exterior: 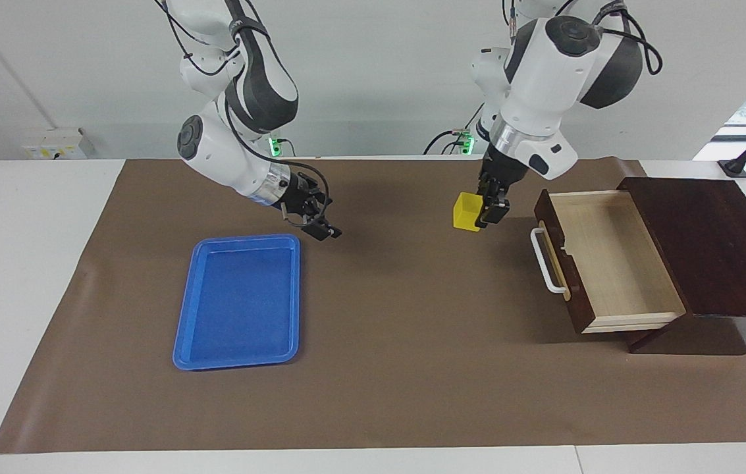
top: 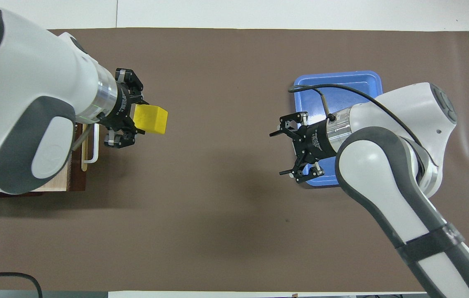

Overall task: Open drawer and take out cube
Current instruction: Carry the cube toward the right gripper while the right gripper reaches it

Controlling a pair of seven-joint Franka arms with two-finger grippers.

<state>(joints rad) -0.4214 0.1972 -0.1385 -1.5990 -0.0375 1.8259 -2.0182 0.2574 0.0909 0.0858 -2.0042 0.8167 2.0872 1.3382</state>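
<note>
My left gripper [exterior: 481,214] is matt black metal clamped on the cube [exterior: 465,211] — smooth, plain yellow, plastic by its look. The drawer [exterior: 610,260] shows dark polished wood outside, pale raw-looking wood inside, with a smooth white handle [exterior: 544,261]. The tray [exterior: 239,300] is glossy blue plastic — on matt brown paper [exterior: 399,368].

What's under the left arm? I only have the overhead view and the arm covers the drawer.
Observer: The drawer stands open, and its pale interior is empty.
Operator: Is the cube off the table?
Observer: Yes. The left gripper is shut on the cube in the air, over the brown mat in front of the drawer.
Operator: Is the right gripper down in the tray?
Observer: No. The right gripper hangs open over the mat, just off the corner of the blue tray nearest the robots, touching nothing.
</note>
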